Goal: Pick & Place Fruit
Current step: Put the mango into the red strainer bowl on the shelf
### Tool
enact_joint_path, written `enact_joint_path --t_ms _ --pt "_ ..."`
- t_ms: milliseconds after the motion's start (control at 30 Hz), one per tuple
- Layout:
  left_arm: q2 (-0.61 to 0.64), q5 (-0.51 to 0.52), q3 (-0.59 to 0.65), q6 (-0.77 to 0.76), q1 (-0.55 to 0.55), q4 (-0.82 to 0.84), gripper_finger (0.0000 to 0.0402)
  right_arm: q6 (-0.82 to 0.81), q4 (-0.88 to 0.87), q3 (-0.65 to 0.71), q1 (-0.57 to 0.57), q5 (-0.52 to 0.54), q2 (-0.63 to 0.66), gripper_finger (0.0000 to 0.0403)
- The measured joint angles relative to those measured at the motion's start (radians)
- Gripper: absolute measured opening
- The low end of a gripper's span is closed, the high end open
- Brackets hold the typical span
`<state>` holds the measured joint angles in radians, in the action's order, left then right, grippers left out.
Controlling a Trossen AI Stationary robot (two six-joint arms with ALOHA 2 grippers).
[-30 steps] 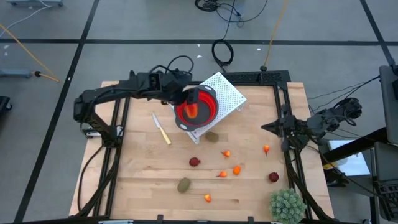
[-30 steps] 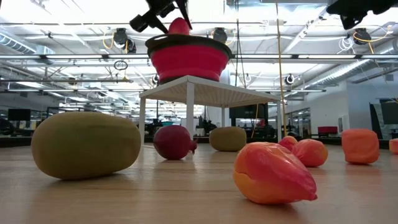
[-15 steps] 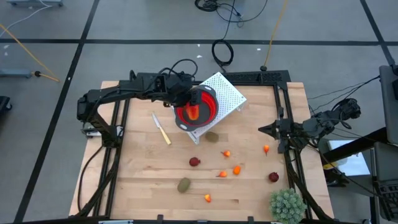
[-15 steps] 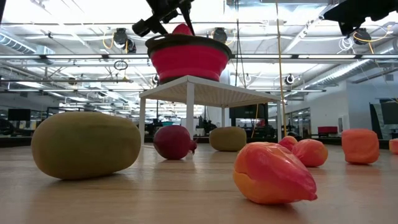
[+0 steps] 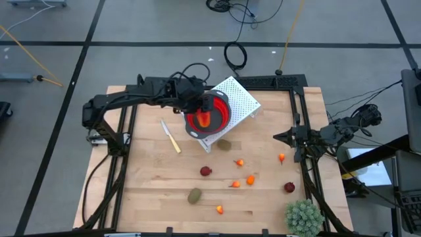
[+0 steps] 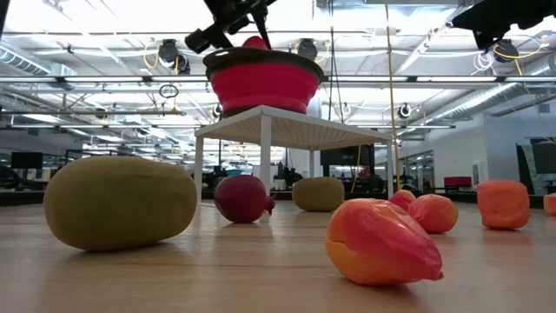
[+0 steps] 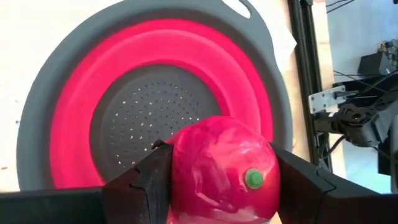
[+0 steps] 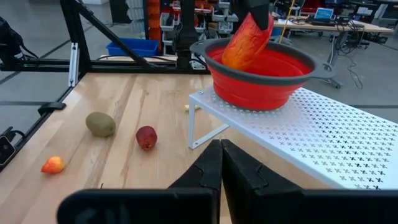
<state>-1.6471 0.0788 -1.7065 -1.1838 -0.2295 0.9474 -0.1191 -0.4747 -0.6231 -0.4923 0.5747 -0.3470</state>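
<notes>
Fruit poised over the bowl

Loose fruit [image 5: 206, 171] waits on my tabletop [image 5: 151, 191]; beyond, my left pincer [image 7: 214, 186] grasps a red fruit [image 7: 221, 168] over the red bowl [image 5: 220, 110] for dropping; right pincer [image 5: 277, 137] idles clenched at the edge.

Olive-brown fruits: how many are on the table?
2. One olive-brown fruit lies beside the white stand; the other lies farther from it. The red bowl might hide more.
</notes>
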Motion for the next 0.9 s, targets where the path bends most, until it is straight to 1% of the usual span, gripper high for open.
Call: enact_joint_path --t_ms 400,633,900 --pt "-0.016 -0.001 0.000 0.024 0.000 -0.021 0.0217 0.000 0.000 0.000 0.000 0.000 0.000 0.0001" --pt "-0.016 -0.003 0.000 0.082 0.002 -0.022 0.0261 0.003 0.000 0.000 0.000 0.000 0.000 0.0001" --pt "-0.016 -0.003 0.000 0.084 0.002 -0.024 0.0313 0.003 0.000 0.000 0.000 0.000 0.000 0.0001"
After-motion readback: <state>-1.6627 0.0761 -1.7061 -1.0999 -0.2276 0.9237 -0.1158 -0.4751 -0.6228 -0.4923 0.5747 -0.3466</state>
